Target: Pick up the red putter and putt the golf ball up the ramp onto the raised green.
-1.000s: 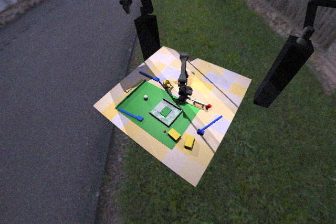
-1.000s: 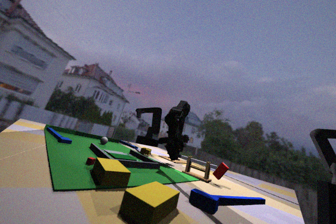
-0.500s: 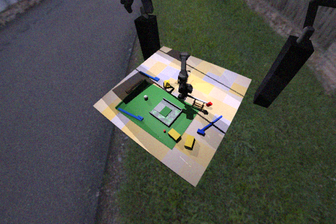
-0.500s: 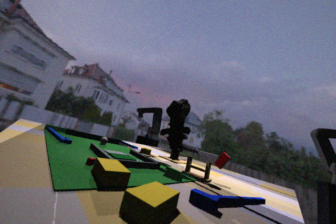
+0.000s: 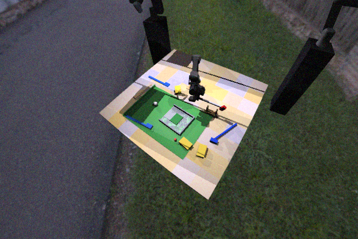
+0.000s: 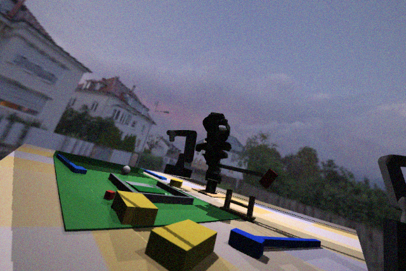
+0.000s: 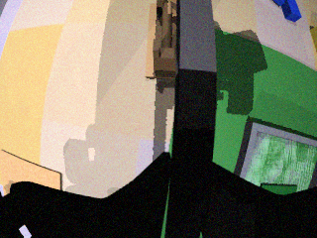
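Observation:
My gripper [image 5: 194, 97] [image 6: 217, 164] [image 7: 179, 160] is shut on the dark shaft of the red putter [image 5: 210, 103] [image 6: 242, 171] [image 7: 196, 93]. It holds the putter level in the air, just above the small wooden stand [image 5: 211, 112] [image 6: 238, 204] [image 7: 165, 34]. The putter's red head [image 5: 222, 107] [image 6: 268, 178] points away from the green mat [image 5: 144, 109] [image 6: 82, 202]. The white golf ball [image 5: 155, 103] [image 6: 125, 169] lies on the mat's far left part. The raised green [image 5: 176, 118] [image 6: 144, 188] [image 7: 284, 159] with its grey ramp sits mid-mat.
Three blue putters lie about: at the back left [image 5: 159, 81], on the mat's left edge [image 5: 139, 121] [image 6: 70, 164] and at the right [image 5: 223, 133] [image 6: 262, 243]. There are yellow blocks [image 5: 185, 143] [image 5: 201, 150] [image 5: 177, 88] and a small red cube [image 5: 175, 139] [image 6: 109, 194]. Black robot arms [image 5: 157, 36] [image 5: 300, 77] stand behind and to the right.

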`<action>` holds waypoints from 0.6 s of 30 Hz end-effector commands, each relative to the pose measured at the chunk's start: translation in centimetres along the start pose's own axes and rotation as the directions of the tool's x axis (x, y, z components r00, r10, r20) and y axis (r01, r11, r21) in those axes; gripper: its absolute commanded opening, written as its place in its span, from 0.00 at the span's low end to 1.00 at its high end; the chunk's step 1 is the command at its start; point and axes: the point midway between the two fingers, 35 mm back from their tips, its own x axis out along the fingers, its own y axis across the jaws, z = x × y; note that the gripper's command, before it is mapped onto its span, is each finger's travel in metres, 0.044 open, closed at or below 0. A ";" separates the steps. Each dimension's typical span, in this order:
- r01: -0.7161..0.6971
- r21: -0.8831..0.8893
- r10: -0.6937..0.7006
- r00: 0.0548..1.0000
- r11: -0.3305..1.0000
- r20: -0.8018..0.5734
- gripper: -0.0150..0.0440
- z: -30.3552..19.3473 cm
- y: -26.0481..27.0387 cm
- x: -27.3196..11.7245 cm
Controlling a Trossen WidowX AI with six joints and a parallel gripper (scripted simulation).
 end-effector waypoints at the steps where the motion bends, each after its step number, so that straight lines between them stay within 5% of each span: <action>1: 0.017 0.077 -0.015 1.000 0.997 -0.016 0.25 -1.5 -1.1 -0.4; 18: 0.102 0.423 -0.068 0.993 0.900 -0.094 0.25 -10.0 -4.6 -3.2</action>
